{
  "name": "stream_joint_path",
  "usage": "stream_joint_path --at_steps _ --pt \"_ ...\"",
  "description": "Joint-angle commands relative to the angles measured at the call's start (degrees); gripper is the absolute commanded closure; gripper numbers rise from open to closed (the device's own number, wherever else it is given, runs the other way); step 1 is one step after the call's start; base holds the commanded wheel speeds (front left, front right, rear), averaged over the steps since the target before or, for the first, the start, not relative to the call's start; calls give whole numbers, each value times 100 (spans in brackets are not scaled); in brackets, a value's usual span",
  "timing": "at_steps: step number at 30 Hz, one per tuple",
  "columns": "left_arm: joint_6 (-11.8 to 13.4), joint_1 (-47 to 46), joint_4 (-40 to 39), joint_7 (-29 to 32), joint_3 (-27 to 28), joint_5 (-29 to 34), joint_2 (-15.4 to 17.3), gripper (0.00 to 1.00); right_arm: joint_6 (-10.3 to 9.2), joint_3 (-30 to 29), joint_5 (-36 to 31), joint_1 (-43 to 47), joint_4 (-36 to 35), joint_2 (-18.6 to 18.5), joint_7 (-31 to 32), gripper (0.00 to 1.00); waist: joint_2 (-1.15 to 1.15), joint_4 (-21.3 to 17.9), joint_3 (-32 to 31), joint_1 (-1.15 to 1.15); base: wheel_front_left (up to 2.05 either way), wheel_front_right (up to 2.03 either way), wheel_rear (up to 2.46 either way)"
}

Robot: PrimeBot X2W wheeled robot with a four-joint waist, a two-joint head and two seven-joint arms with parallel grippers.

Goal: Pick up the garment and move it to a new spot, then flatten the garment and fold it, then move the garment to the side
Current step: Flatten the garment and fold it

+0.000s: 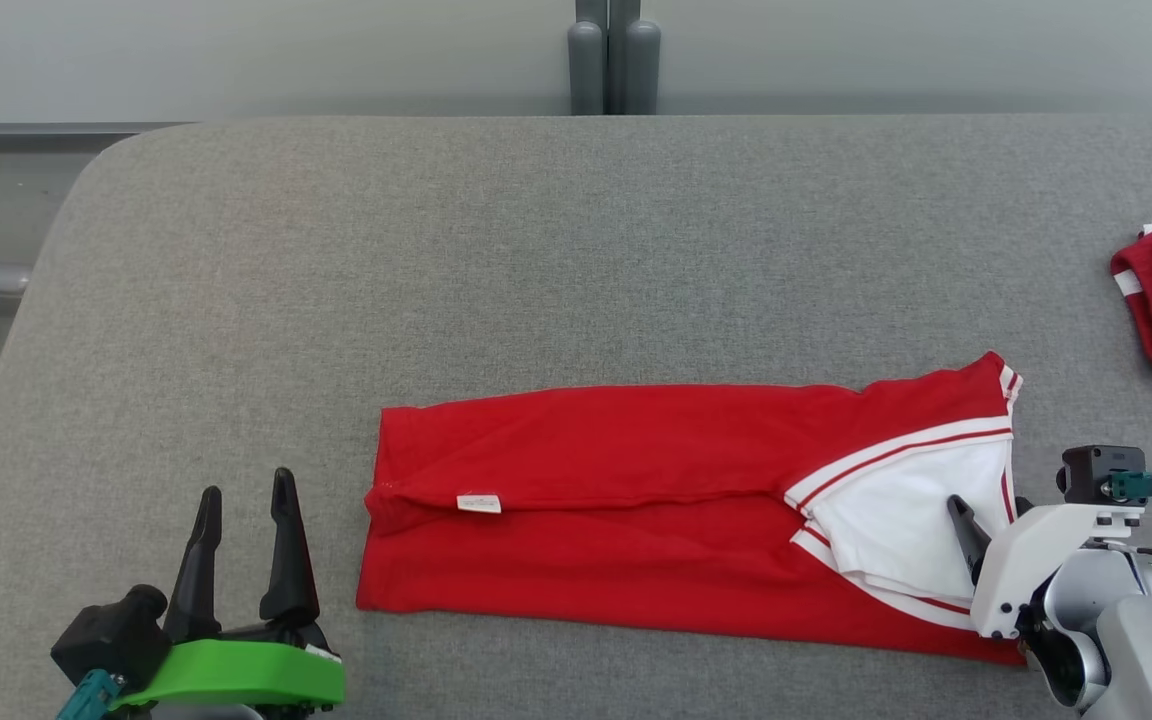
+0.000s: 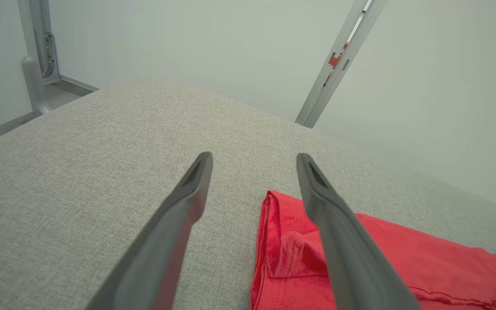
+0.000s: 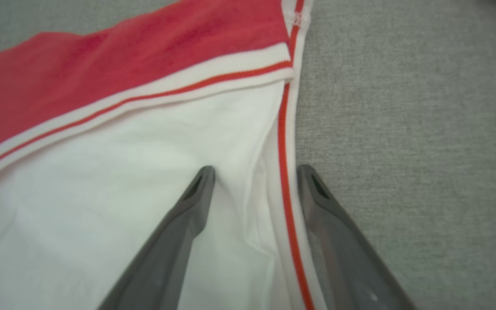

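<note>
A: Locating the garment (image 1: 636,480)?
B: Lying near the front of the surface (image 1: 436,250), folded into a long band, white striped end toward the right.
A: Checking the right tool (image 3: 255,168)?
B: Standing spread, straddling the striped edge, pinching nothing; probably lining up for a grip at that end.
A: Checking the left tool (image 1: 246,482)?
B: Hovering spread just beside the plain red end, holding nothing; likely preparing to take that end for the next fold.

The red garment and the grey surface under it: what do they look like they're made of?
Red garment: probably a soft knit jersey, matte; it lies limp in soft folds, with stitched hems. Grey surface: seemingly woven upholstery cloth, matte, with a flecked weave and a rounded corner that looks padded.
</note>
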Motion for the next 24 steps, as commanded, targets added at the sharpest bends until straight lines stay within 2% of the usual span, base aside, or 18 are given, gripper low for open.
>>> stream_joint_path --at_steps 1,2,3,4,5,7,8,17,24 --pt "23 -5 -28 -16 21 -51 -2 0 6 148 45 33 149 60 110 0 0 8 3 0 0 0 0" --pt "35 1 -33 -16 23 -47 -2 0 9 246 62 23 182 73 127 0 0 3 3 0 0 0 0" --pt "43 8 -36 -16 25 -43 -1 0 19 319 75 9 212 85 132 4 0 -2 2 0 0 0 0" --pt "59 19 -40 -16 32 -54 -1 0 23 398 84 -9 240 101 120 35 0 -12 0 0 0 0 0" --pt "66 23 -46 -16 37 -59 -2 0 24 445 90 -30 261 113 104 56 0 -22 1 0 0 0 0" --pt "76 33 -58 -16 37 -53 -1 0 24 526 68 -92 312 127 42 80 0 -52 -8 0 0 0 0" --pt "81 38 -63 -16 37 -48 -1 0 24 547 50 -143 336 128 13 100 0 -76 -15 0 0 0 0" --pt "111 101 -80 -17 87 7 1 0 -2 366 67 -492 231 -244 -365 100 0 -408 -89 0 0 0 0" --pt "102 109 -104 -16 60 33 2 0 -2 -30 116 -343 -201 -717 -317 100 0 -740 -88 0 0 0 0"
